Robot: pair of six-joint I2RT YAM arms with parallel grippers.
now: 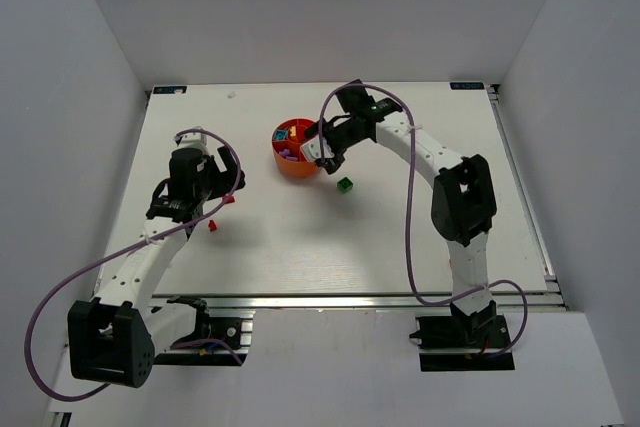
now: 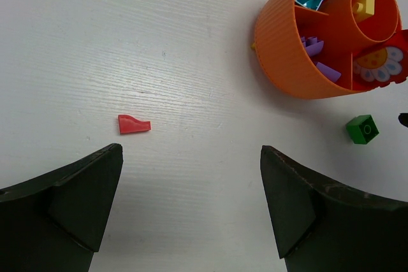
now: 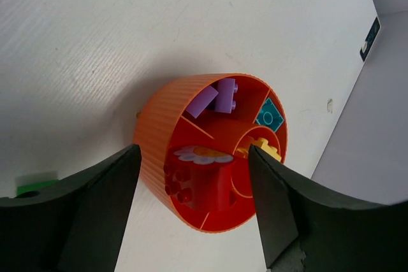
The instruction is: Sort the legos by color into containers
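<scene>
The red-orange bowl [image 1: 285, 168] stands at the table's back middle, split into wedge compartments around a central cup. In the right wrist view the bowl [image 3: 153, 138] holds purple legos [image 3: 217, 97], a cyan lego [image 3: 270, 116], a yellow lego [image 3: 262, 147] in the cup and a red brick with a flower top [image 3: 207, 179]. My right gripper [image 3: 193, 157] hovers open over the bowl, touching nothing. A green lego [image 1: 345, 184] lies just right of the bowl. A small red lego [image 2: 134, 124] lies on the table, ahead and left of my open, empty left gripper [image 2: 191, 151].
White walls close in the table on three sides. The left wrist view also shows the bowl [image 2: 284, 49] at upper right and the green lego [image 2: 362, 128] below it. A purple cable loops off each arm.
</scene>
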